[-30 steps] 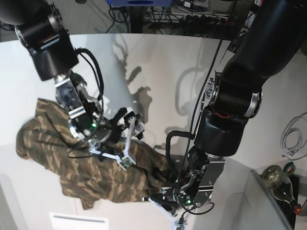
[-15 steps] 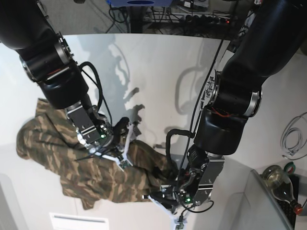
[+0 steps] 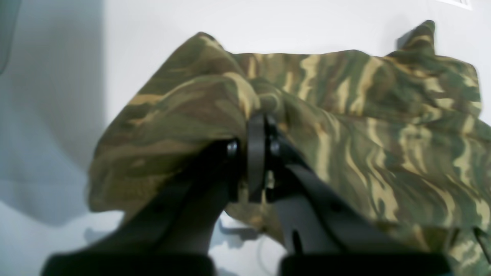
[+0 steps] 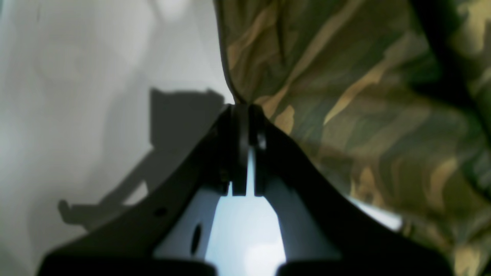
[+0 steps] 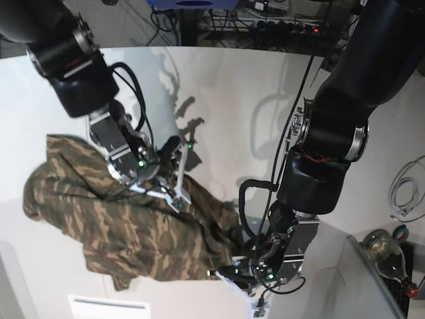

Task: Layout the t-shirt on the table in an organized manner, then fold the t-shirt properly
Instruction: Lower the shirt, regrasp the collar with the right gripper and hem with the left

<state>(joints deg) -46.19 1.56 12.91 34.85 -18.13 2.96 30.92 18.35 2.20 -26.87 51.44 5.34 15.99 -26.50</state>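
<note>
White tabletop is carrying the work: right gripper is pinching the t-shirt edge, left gripper clamping a bunched fold, crumpled cloth lying between them, long axis spanning both arms.

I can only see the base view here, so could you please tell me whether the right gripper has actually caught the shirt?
Observer: Yes. The right wrist view shows the right gripper shut on the very edge of the shirt.
Operator: Thank you. And the left one?
Observer: The left wrist view shows the left gripper shut on a bunched fold of cloth.
Operator: Is the cloth beyond it flat?
Observer: No, it lies rumpled on the table.
</note>
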